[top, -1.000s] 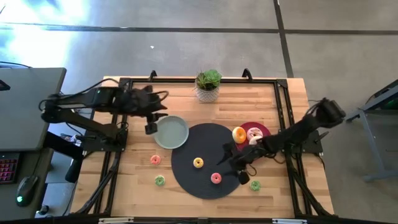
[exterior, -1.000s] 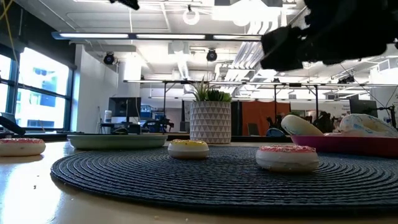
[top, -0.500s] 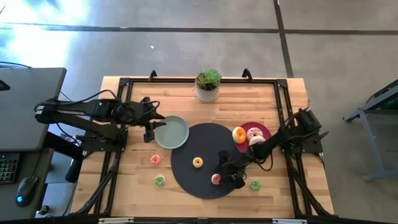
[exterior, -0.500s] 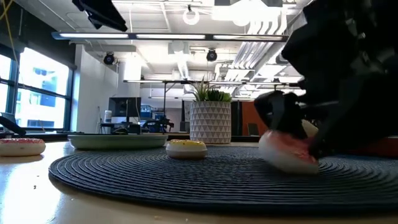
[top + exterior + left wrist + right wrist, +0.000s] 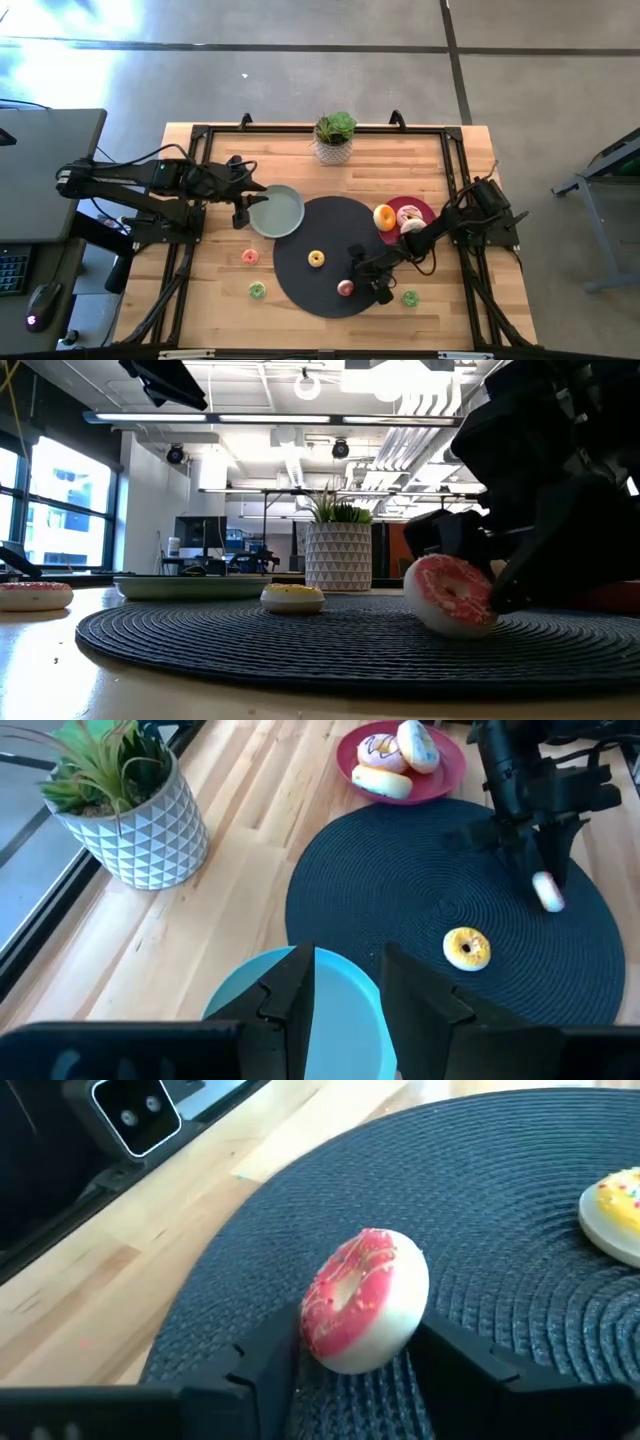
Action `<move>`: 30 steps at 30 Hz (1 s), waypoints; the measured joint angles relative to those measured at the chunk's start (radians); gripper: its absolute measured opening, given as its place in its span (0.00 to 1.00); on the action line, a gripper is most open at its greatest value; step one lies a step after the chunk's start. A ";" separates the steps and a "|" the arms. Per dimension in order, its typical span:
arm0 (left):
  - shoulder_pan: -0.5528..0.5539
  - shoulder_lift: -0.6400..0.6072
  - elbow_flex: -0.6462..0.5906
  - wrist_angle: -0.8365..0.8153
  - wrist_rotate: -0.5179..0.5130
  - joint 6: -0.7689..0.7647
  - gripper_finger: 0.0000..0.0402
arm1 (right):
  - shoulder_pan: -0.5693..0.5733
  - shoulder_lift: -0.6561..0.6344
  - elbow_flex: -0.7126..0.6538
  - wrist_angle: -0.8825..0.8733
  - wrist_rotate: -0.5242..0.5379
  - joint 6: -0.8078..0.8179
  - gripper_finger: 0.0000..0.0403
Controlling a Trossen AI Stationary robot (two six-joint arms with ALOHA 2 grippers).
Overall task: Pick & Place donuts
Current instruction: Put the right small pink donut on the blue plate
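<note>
A pink-frosted donut (image 5: 365, 1300) stands tilted on the black mat (image 5: 300, 285), with my right gripper (image 5: 360, 1332) shut on it near the mat's near-right part (image 5: 362, 278). A yellow donut (image 5: 316, 260) lies flat on the mat. Flat on the wood lie a pink donut (image 5: 250, 257) and two green ones (image 5: 257, 291) (image 5: 410, 298). An orange donut (image 5: 384, 217) and a white one (image 5: 410, 225) sit on the red plate (image 5: 424, 207). My left gripper (image 5: 350, 985) is only a little open above the left rim of the grey-green plate (image 5: 285, 222). My right gripper pinches the pink donut through its thickness, one finger (image 5: 272, 1348) on the frosted face and one on the base. The fingers come slanting down from the table's right. The donut is tipped up on edge, its frosted face toward the near side and its lower rim (image 5: 452, 626) on the mat.
A potted plant (image 5: 334, 137) in a white patterned pot stands at the far edge. A black rail frame (image 5: 455, 180) runs around the tabletop. Bare wood lies along the near edge and the left of the mat.
My right gripper has come down and a little toward the near edge onto the pink donut on the mat and taken hold of it. The donut, flat before, is now tipped up on its edge. My left arm has come down a little.
</note>
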 joint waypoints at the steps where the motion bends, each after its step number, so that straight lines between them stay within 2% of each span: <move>1: 0.000 0.000 0.000 0.000 0.000 0.000 0.26 | -0.002 0.000 0.000 0.004 -0.004 0.000 0.42; 13: 0.000 0.000 0.000 -0.001 0.000 0.000 0.26 | -0.033 0.000 0.000 0.022 -0.026 0.066 0.16; 18: 0.000 0.000 0.000 0.003 0.000 0.000 0.26 | -0.075 -0.019 0.000 0.127 -0.070 0.095 0.07; 20: 0.000 0.000 0.000 0.014 0.000 0.000 0.26 | -0.110 -0.043 0.000 0.168 -0.036 0.093 0.04; 25: 0.000 0.000 0.000 0.042 -0.001 0.000 0.26 | -0.229 -0.079 0.063 0.181 0.179 0.029 0.04; 27: 0.000 0.000 0.000 0.054 -0.001 0.000 0.26 | -0.283 -0.072 0.143 0.125 0.204 0.043 0.04; 30: 0.000 0.000 0.000 0.054 -0.001 0.000 0.26 | -0.351 -0.042 0.302 -0.069 0.190 0.082 0.04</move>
